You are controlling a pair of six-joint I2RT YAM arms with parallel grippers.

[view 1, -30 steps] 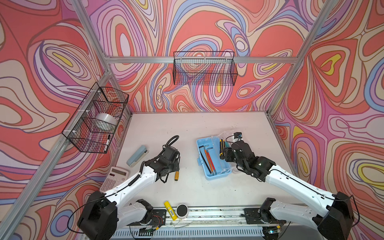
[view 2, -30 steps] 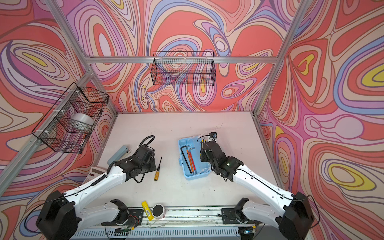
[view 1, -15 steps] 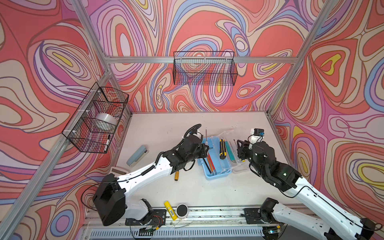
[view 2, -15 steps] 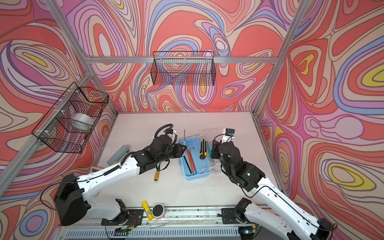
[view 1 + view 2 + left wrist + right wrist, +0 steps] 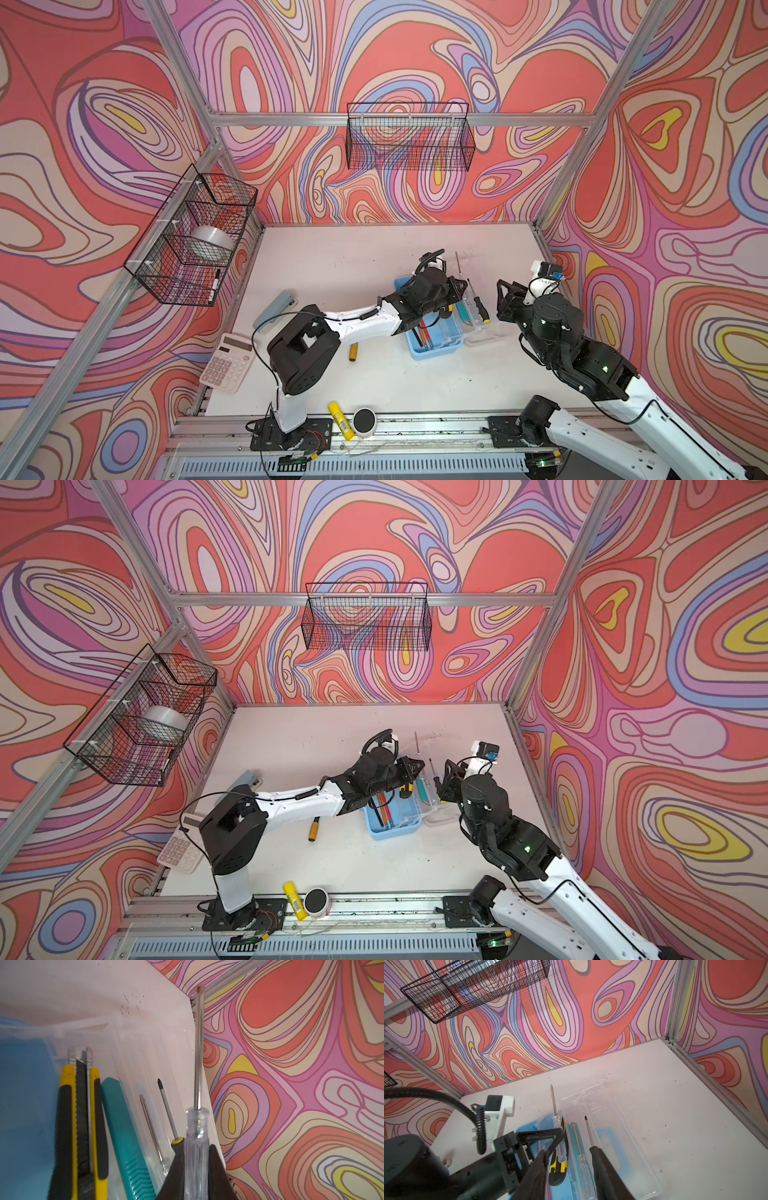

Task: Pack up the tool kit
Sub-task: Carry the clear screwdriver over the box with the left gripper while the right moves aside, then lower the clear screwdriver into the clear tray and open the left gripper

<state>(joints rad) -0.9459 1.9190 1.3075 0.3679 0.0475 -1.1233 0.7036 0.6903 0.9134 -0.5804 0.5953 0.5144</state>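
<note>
Left gripper [image 5: 456, 289] is over the far end of the tool case [image 5: 436, 353]. Its fingers [image 5: 178, 1167] are clamped on the handle of a clear-handled screwdriver [image 5: 197, 1132]. The shaft points toward the far wall, past the case's far edge.

Right gripper [image 5: 503, 300] is just right of the clear lid [image 5: 484, 338], with its jaws apart and nothing gripped. A black-handled screwdriver [image 5: 588, 1132] lies well below the fingers.

The case sits right of table centre. Its light-blue base is open and the lid is folded out flat to the right.

Counts:
- Screwdrivers: four.
  - One is in the left grip.
  - The black-handled one lies in the lid.
  - A thin clear one [image 5: 151, 1126] lies beside it in the lid.
  - A yellow-handled one [image 5: 353, 351] lies on the table left of the case, partly under the left arm.
- Utility knives: two.
  - The teal knife [image 5: 122, 1126] is in the lid.
  - The yellow-black knife [image 5: 81, 1115] lies along the seam of base and lid; which half it is in is unclear.
- Hex keys [image 5: 382, 809]: red and black ones are in the base, but the number is not readable.

At the table's left edge are one stapler [image 5: 274, 309] and one calculator [image 5: 226, 368].
</note>
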